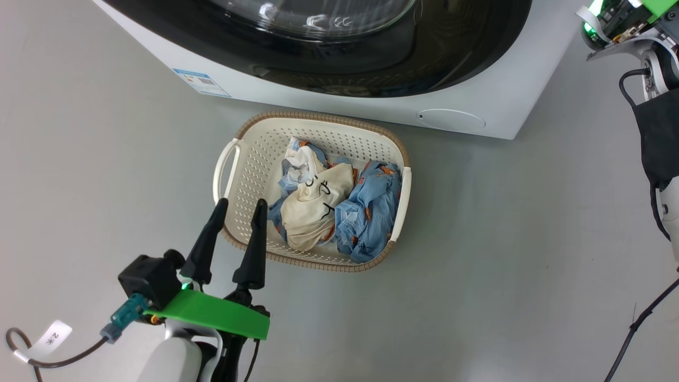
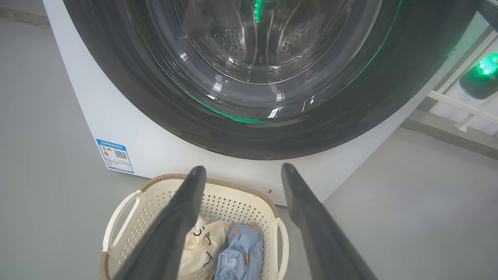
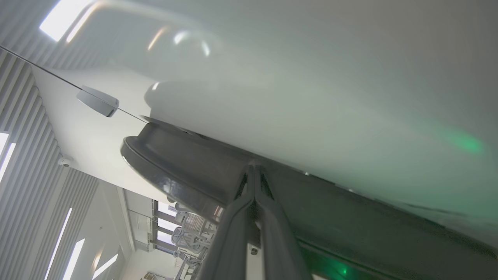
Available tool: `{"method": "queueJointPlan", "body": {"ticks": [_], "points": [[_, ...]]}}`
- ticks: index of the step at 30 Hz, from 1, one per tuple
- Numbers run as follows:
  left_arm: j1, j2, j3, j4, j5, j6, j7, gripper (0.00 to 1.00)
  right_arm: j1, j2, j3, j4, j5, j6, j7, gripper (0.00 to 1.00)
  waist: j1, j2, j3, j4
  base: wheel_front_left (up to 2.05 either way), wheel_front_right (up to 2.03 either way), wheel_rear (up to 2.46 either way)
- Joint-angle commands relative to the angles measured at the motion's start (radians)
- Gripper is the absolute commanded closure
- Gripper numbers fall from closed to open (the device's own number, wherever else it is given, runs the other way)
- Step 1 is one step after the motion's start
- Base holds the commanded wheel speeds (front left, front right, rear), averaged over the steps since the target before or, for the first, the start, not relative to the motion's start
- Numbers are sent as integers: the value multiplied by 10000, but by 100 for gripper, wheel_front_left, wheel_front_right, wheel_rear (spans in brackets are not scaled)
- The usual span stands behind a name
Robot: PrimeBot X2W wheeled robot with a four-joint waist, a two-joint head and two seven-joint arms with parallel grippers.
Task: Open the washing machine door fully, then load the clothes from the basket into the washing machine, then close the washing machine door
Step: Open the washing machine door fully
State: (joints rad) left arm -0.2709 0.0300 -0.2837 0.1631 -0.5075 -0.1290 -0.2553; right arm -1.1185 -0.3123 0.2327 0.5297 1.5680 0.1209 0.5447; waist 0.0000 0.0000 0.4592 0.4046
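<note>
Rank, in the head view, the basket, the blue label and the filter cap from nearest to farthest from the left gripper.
1. The basket: just ahead of the left gripper, whose fingertips show over its near left rim.
2. The blue label: farther ahead, low on the left of the washer.
3. The filter cap: farthest, ahead and to the right, low on the washer's front.

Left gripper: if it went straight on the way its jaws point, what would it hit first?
Probably the door, low on its black rim or glass. The left gripper points over the basket rather than into it, though depth is unclear.
</note>
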Motion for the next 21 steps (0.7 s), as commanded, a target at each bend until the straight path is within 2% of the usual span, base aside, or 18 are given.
{"method": "queueJointPlan", "body": {"ticks": [1,21], "points": [[-96,202,269,-242,-11,-17,-65,0,256,429,316,-288,-121,98,149,100,0,0,16,1,0,0,0],[-15,202,352,-189,66,-17,-65,0,737,646,550,-618,13,98,342,100,0,0,-329,-136,0,0,0]]}}
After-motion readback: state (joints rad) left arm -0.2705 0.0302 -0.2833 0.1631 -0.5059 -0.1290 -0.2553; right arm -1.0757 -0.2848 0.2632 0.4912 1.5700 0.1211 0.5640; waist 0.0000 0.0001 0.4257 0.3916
